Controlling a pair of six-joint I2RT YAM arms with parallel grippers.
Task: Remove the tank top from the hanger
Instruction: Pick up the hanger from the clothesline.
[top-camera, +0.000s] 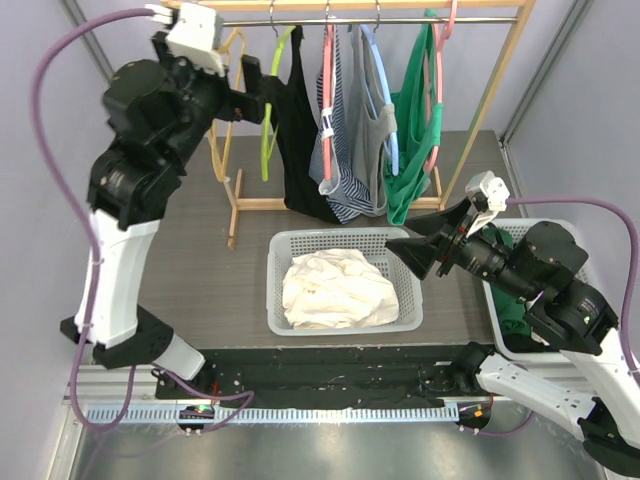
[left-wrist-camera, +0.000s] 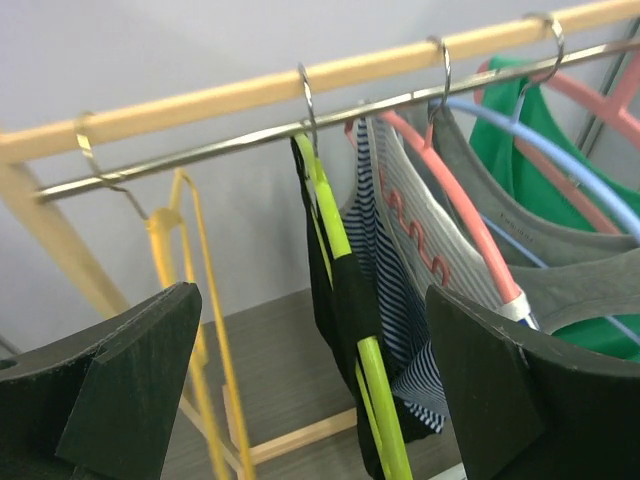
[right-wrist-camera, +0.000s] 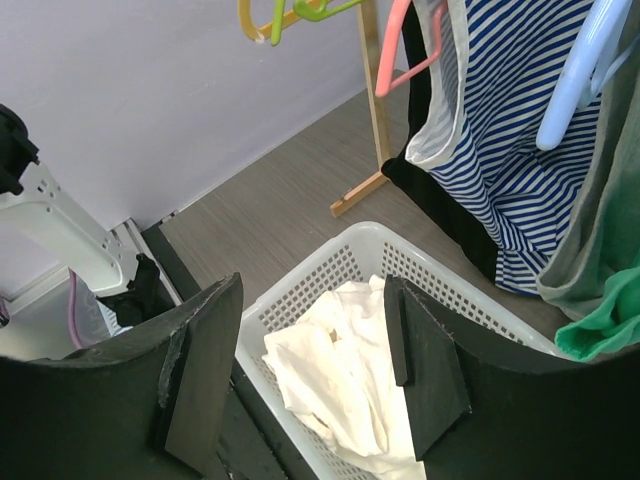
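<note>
Although four tank tops hang on the wooden clothes rack (top-camera: 503, 88) at the far side of the grey table (top-camera: 215, 270), only the black tank top (top-camera: 298, 150) sits right by a gripper. It hangs from a lime-green plastic hanger (left-wrist-camera: 375, 390), hooked on the rack's metal rail (left-wrist-camera: 230, 148), second from the left after an empty yellow hanger (left-wrist-camera: 163, 240). The left gripper (top-camera: 262, 92) is raised to rail height just left of this garment, its fingers spread wide and holding nothing. In the left wrist view the green hanger and black cloth show between the two dark pads, beyond their tips; whether they touch cannot be told.

Right of the black top hang a blue-and-white striped tank top (top-camera: 345, 180) on a pink hanger (top-camera: 327, 100), a grey tank top (top-camera: 372, 125) on a pale blue hanger (top-camera: 391, 115), and a green tank top (top-camera: 412, 140) at the right end.

Nearer, a white perforated plastic basket (top-camera: 272, 290) stands on the table with a crumpled cream garment (top-camera: 335, 290) inside. The right gripper (top-camera: 408, 252) hovers well above the basket's right rim, fingers parted and empty, well apart from the rack.
</note>
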